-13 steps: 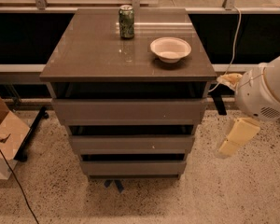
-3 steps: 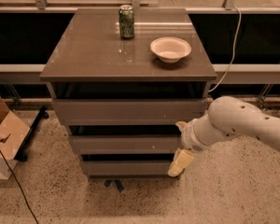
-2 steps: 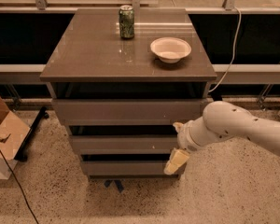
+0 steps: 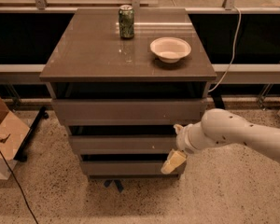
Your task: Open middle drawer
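Observation:
The grey-brown cabinet has three stacked drawers. The middle drawer (image 4: 121,144) is a flat handleless panel, shut, between the taller top drawer (image 4: 128,111) and the bottom drawer (image 4: 123,167). My gripper (image 4: 176,144), on a white arm coming in from the right, is at the right end of the middle drawer's front. It is open: one cream finger (image 4: 178,128) is at the gap above the panel and the other (image 4: 173,162) hangs below it. The gripper hides the panel's right end.
A green can (image 4: 126,21) and a white bowl (image 4: 170,49) stand on the cabinet top (image 4: 88,55). A cardboard box (image 4: 3,134) sits on the floor at the left. A cable (image 4: 231,45) hangs behind on the right. A dark ledge runs along the back.
The arm has swung in from the right side of the cabinet and moved left to the middle drawer's right end. The drawers, can and bowl have not moved.

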`<act>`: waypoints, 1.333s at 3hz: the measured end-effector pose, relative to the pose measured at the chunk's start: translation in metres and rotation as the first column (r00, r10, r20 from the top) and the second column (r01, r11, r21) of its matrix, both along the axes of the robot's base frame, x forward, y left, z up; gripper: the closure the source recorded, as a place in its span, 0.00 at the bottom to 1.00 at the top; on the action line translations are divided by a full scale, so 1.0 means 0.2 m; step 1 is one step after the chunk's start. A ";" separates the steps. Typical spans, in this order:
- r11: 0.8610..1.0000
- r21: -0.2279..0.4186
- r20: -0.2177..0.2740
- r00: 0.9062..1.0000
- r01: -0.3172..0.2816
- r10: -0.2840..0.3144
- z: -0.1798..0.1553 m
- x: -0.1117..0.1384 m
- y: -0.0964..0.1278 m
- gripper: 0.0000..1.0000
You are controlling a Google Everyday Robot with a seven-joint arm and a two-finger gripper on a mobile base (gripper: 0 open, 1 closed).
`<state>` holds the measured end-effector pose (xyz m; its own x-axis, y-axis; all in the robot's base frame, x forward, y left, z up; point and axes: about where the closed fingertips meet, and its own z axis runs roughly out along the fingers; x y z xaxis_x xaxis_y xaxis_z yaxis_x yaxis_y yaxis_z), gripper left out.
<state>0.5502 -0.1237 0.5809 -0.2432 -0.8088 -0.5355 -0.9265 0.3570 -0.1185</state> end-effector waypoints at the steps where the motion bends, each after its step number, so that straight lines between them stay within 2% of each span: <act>1: 0.999 0.015 -0.021 0.999 0.030 -0.029 -0.05 -0.03 0.03 0.00; 2: 1.000 0.020 -0.027 1.000 0.017 -0.016 -0.09 -0.03 0.03 0.00; 4: 0.994 0.113 -0.013 1.000 0.008 -0.006 -0.22 0.04 -0.01 0.00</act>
<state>0.5582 -0.1253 0.5377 -0.2560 -0.7417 -0.6200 -0.9251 0.3740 -0.0655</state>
